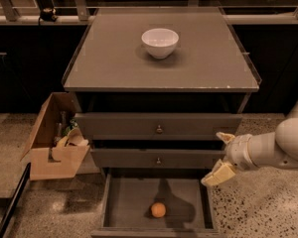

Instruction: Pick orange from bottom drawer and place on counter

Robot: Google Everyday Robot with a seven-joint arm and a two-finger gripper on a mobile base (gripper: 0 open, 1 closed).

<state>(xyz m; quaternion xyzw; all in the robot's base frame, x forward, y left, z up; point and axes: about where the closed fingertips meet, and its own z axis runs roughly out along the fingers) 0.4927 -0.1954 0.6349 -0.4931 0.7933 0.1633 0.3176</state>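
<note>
Hovering right of the open bottom drawer [131,198], my gripper [222,155] has its jaws apart and empty. The orange [158,210] lies on the drawer floor, to my left. Next, I judge, I must descend over it and clamp, before lifting it to the table [114,63].

The arm [283,145] is a smooth, rounded off-white casing in thick tubular segments, entering from the right edge. At its end, in the near right of the scene, the gripper [221,155] carries two pale yellowish, wedge-shaped fingers [218,174] set apart
</note>
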